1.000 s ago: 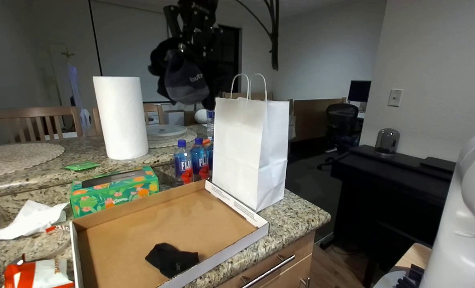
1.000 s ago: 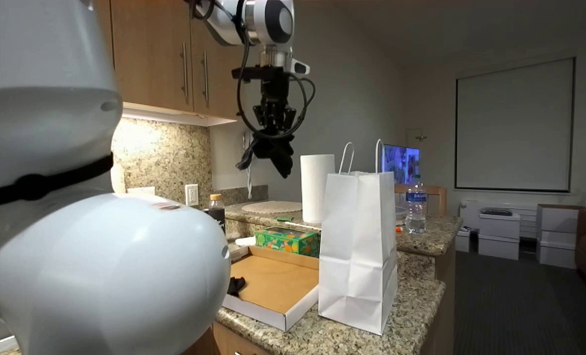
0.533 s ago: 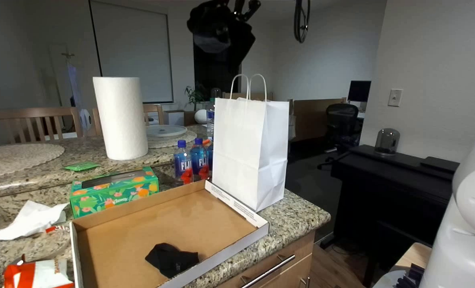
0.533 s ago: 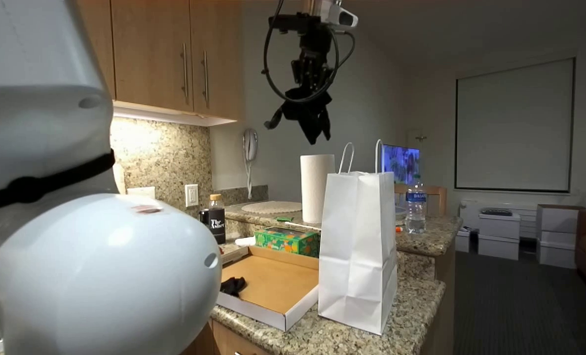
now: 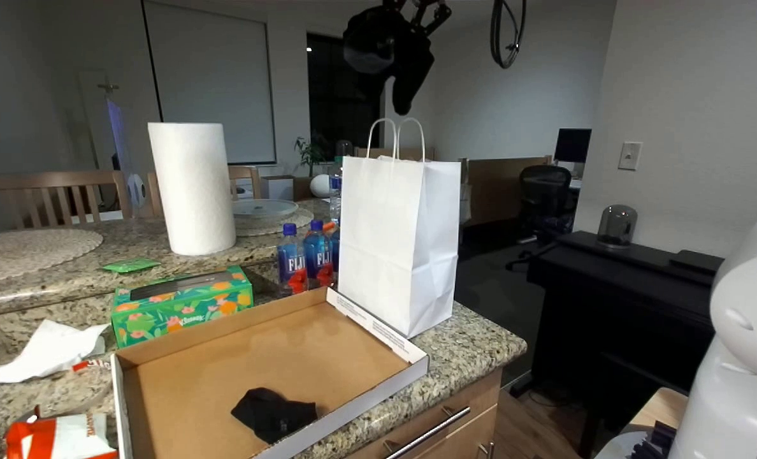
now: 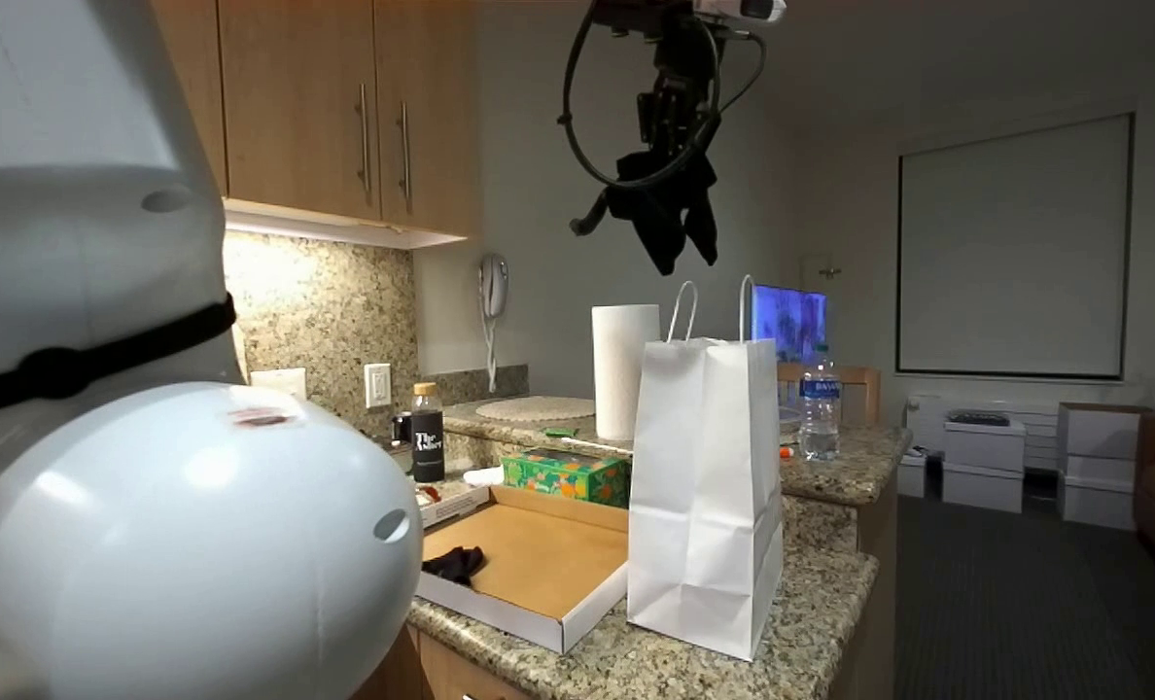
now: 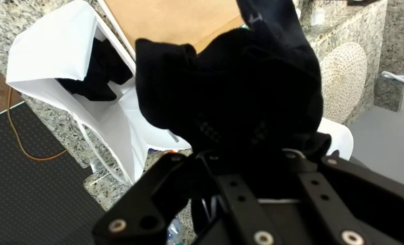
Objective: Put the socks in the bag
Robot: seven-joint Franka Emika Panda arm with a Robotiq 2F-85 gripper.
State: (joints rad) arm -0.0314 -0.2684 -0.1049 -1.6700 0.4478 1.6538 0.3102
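A dark bundle of socks (image 5: 396, 57) hangs from my gripper (image 7: 234, 132), which is shut on it. The fabric hides the fingertips. In an exterior view the held socks (image 6: 660, 209) dangle a little above the handles of the white paper bag (image 6: 702, 467), slightly to one side. The wrist view looks down into the open bag (image 7: 49, 51), where more black socks (image 7: 101, 73) lie inside. Another black sock (image 5: 271, 413) rests in the shallow cardboard tray, near its front edge.
The cardboard tray (image 5: 251, 357) sits against the bag's foot. Behind are a paper towel roll (image 5: 192, 188), a flowered tissue box (image 5: 184, 306) and blue-capped water bottles (image 5: 291, 258). The bag's twisted handles (image 5: 410, 127) stick up above its mouth. The counter edge (image 6: 855, 603) is close by the bag.
My gripper has risen and moved sideways toward the bag with the socks in its grip. It now hangs over the bag's handles. The bag and the sock in the tray have stayed put.
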